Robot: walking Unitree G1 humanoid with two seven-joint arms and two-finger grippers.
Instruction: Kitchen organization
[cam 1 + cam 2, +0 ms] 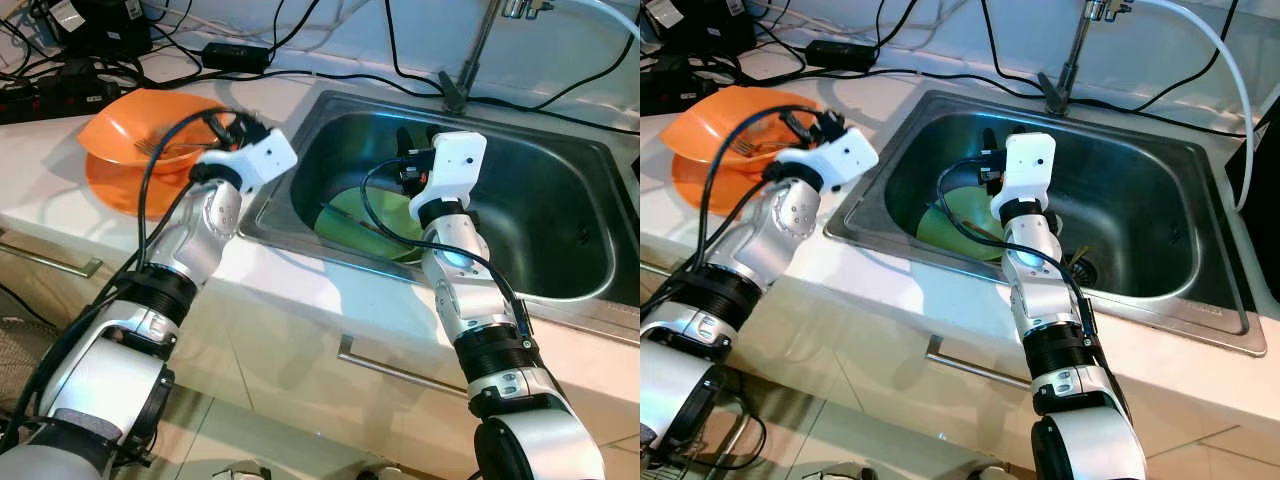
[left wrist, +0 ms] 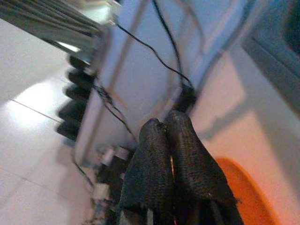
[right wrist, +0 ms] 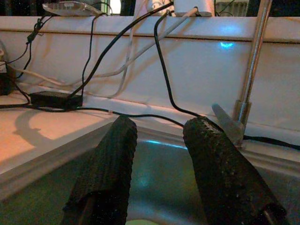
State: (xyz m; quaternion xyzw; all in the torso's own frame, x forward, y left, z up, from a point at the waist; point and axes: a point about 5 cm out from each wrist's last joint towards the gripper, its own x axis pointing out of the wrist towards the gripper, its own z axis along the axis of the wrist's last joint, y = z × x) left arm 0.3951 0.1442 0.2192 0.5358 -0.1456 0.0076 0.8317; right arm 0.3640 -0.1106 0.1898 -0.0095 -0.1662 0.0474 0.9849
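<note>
While hovering mid-frame inside the sink [image 1: 560, 190], spreading right gripper [image 3: 161, 164] empty above green plate [image 1: 345, 218]; likely light, stiff, slick — not touching its rim. Pressing left gripper [image 2: 171, 140] closed over orange bowls [image 1: 120, 150], upper left.

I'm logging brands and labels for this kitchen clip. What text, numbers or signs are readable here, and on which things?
No readable text, number or sign in these views.
Power adapter on the counter: no legible label.
Orange bowl, green plate and sink: no markings seen.
Left gripper and right gripper: plain black fingers, unmarked.
</note>
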